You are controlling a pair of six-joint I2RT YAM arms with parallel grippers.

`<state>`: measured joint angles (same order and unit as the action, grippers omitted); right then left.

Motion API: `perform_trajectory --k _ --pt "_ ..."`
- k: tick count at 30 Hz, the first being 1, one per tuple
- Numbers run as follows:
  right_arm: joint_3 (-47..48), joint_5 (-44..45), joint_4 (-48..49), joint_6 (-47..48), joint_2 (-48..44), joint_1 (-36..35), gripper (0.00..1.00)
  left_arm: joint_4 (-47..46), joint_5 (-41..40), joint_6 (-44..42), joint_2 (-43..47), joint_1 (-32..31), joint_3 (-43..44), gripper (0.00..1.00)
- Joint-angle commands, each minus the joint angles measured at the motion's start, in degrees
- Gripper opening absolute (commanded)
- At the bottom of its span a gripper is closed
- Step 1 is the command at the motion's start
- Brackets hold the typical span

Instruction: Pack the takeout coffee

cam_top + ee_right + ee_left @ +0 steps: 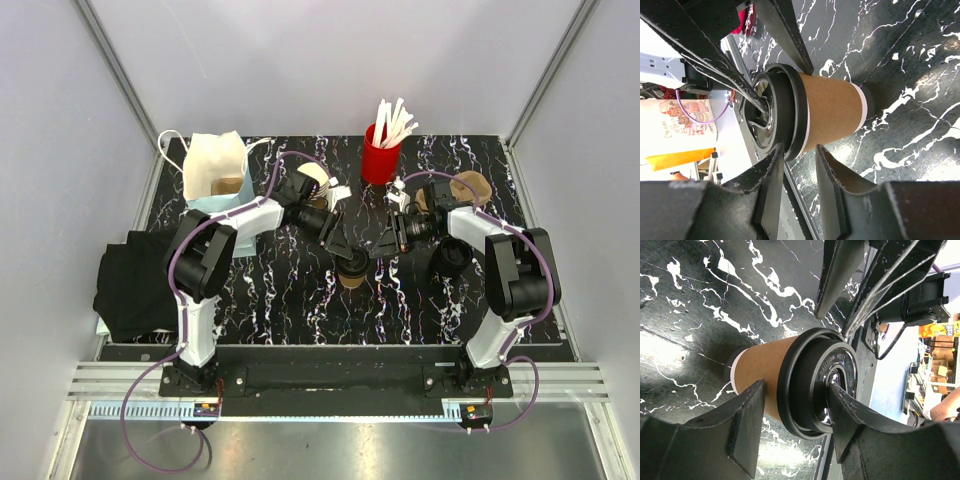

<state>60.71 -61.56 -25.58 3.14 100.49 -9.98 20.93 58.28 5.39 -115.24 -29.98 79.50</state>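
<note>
Coffee cup point(352, 279) stands upright at the middle of the black white-veined table point(300, 310), a little nearer the near edge than the far one, between the two arms. Cup: brown kraft paper wall, thin white band at the foot, a white strip of rim showing just under the lid. Lid point(810, 385): round, black plastic, seated on the cup, thick rolled rim, raised "CAUTION HOT" lettering on top. Left gripper point(796, 390) is partly open and straddles the lid edge: one finger point(747, 430) lies alongside the paper wall, the other across the lid top, tip near the centre. No squeeze visible. Right gripper point(799, 150) shows a narrow gap, jaws nearly parallel, one tip at the lid rim, the other beside the cup, short of the paper wall. Nothing is clamped between them. The top view alone gives the layout: red cup of white sticks point(380, 158) at the far edge near the middle, white paper bag point(215, 165) at the far left corner, black cloth point(135, 285) hanging over the left edge. From above the cup is only a dark disc with a sliver of brown, partly under one left finger. The left wrist view alone shows the lid lettering. The right wrist view alone shows the white rim strip under the lid.
</note>
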Motion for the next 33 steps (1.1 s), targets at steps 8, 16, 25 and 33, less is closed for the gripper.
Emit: perform_trajectory --k 8,16,25,33 --pt "0.47 -2.95 -0.34 0.38 1.11 -0.74 0.36 1.04 -6.16 -2.66 -1.39 -0.87 0.12 0.53" --pt "0.29 -2.34 -0.34 0.55 2.25 -1.97 0.29 0.96 -6.86 -2.66 -1.3 -0.87 0.04 0.52" --pt "-0.07 0.12 -0.61 1.26 4.01 -2.06 0.2 1.57 -7.83 -3.45 -1.21 -0.87 -0.14 0.52" --pt "1.17 7.31 -2.54 1.61 3.75 -4.08 0.14 2.89 -9.59 -4.68 -1.3 -0.78 -0.23 0.51"
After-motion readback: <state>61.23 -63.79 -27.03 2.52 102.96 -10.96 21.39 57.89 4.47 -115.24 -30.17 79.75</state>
